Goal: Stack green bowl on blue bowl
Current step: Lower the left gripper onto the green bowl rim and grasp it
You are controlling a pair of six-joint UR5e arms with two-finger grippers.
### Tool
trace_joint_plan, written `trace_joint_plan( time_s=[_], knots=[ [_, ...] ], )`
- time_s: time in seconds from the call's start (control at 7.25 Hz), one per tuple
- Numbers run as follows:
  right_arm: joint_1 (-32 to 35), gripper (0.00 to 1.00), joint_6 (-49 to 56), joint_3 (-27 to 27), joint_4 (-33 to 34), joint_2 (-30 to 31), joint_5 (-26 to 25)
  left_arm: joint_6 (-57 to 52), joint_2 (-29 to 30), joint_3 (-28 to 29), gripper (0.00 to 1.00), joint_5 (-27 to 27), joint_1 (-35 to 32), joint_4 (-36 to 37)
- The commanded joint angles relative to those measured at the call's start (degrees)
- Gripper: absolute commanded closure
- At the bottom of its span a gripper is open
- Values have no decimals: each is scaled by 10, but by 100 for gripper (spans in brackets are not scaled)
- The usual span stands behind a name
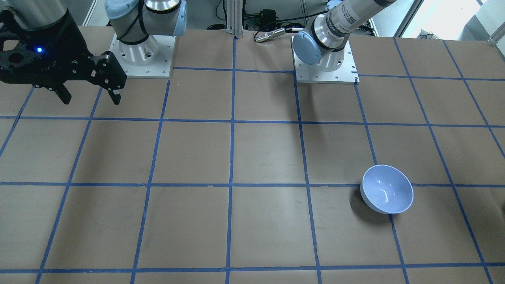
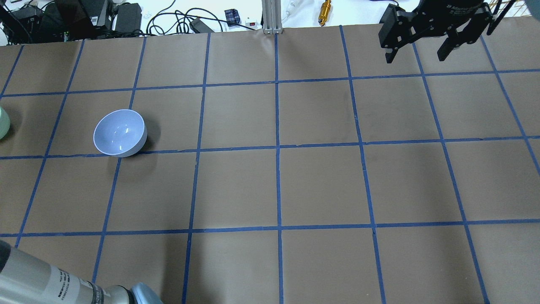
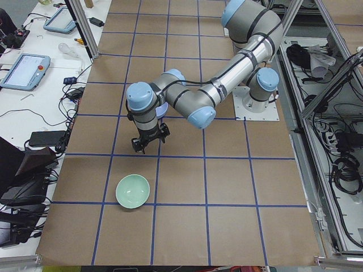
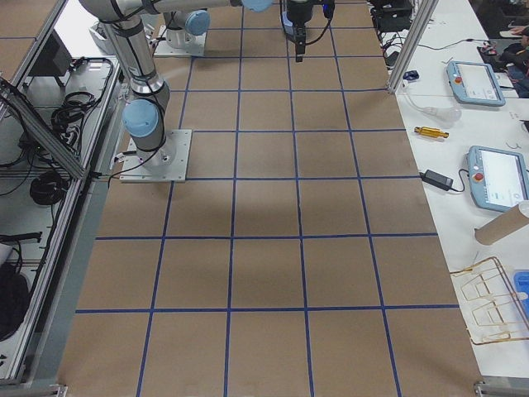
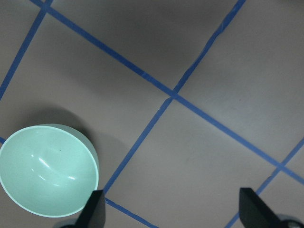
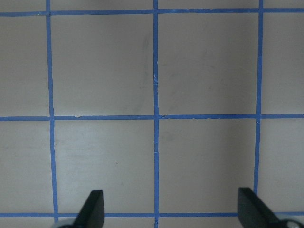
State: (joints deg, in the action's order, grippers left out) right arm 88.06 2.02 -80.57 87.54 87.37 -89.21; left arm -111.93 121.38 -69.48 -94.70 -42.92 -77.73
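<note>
Seen from the robot's left, the green bowl (image 3: 133, 191) sits upright and empty, nearest on the desk (image 3: 227, 226). Beyond it, toward 12 o'clock, the left gripper (image 3: 148, 144) hovers, spread wide and holding nothing. Farther along stands the blue bowl (image 2: 120, 133), apart from the green one. Farthest, at the overhead view's 1 o'clock, the right gripper (image 2: 417, 57) hangs spread wide, empty.

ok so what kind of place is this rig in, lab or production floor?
Most likely a robotics lab test cell, not a production line: a paper-covered table marked with a blue tape grid, teach pendants on a side bench, and loose cabling alongside.
</note>
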Motion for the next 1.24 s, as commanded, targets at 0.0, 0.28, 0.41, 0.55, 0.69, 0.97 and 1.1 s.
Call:
trace_joint_plan(
  time_s=[0.0,0.28,0.41,0.55,0.69,0.97,1.1],
  knots=[
    [0,0,0,0,0,0,0,-148,98,70,0,8,28,30],
    [0,0,0,0,0,1,0,-265,151,95,0,35,44,40],
    [0,0,0,0,0,0,0,-302,166,97,0,35,49,53],
    [0,0,0,0,0,1,0,-311,179,98,0,35,50,84],
    [0,0,0,0,0,0,0,-326,186,98,15,36,50,86],
    [0,0,0,0,0,0,0,-328,192,95,87,54,50,91],
    [0,0,0,0,0,1,1,-329,192,95,100,55,50,102]
  ],
)
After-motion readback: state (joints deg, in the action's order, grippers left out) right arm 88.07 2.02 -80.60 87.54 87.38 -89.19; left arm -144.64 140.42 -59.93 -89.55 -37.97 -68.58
